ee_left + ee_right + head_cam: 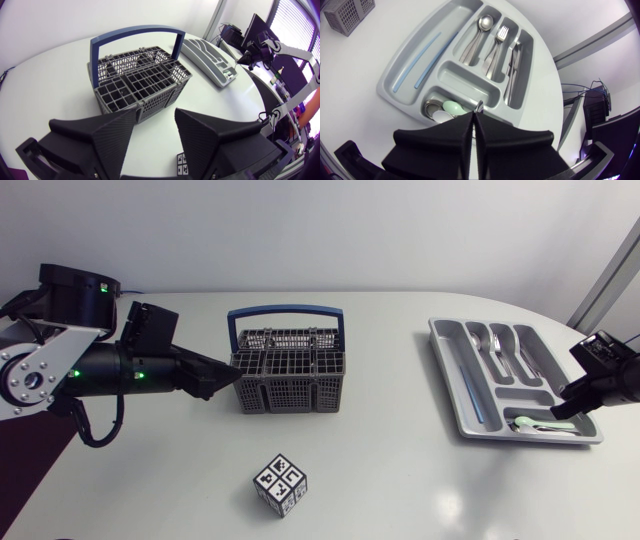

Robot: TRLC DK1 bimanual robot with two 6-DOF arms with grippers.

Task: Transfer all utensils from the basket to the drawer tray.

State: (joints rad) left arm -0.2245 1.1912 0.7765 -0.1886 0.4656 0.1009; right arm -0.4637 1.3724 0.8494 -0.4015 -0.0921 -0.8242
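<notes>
The grey plastic mesh cutlery basket with a blue bow handle (290, 368) stands near the middle of the table. From the left wrist view its cells (135, 85) are dark, and what lies in them cannot be made out. The left gripper (232, 372) sits just beside the basket's left wall, its fingers spread wide with nothing between them. The light grey plastic drawer tray with several compartments (410, 50) lies well apart at the right side of the table. Two thin pale blue sticks lie in its long outer compartment. The three parallel compartments next to that hold metal spoons (481, 30), metal forks (496, 42) and metal knives (514, 62). In the short end compartment nearest the right gripper (474, 115) lie a pale green plastic spoon (452, 106), a white plastic spoon (440, 116) and some metal bits partly hidden by the tray wall. The right gripper hangs over that end of the tray with its fingers pressed together on nothing; a small shiny metal end (479, 106) lies in the tray below. Only this tip shows past the fingers, so what kind of utensil it is cannot be told. A white cube with black marker patterns (280, 485) stands on the table in front of the basket, cut off by the gripper in the left wrist view.
</notes>
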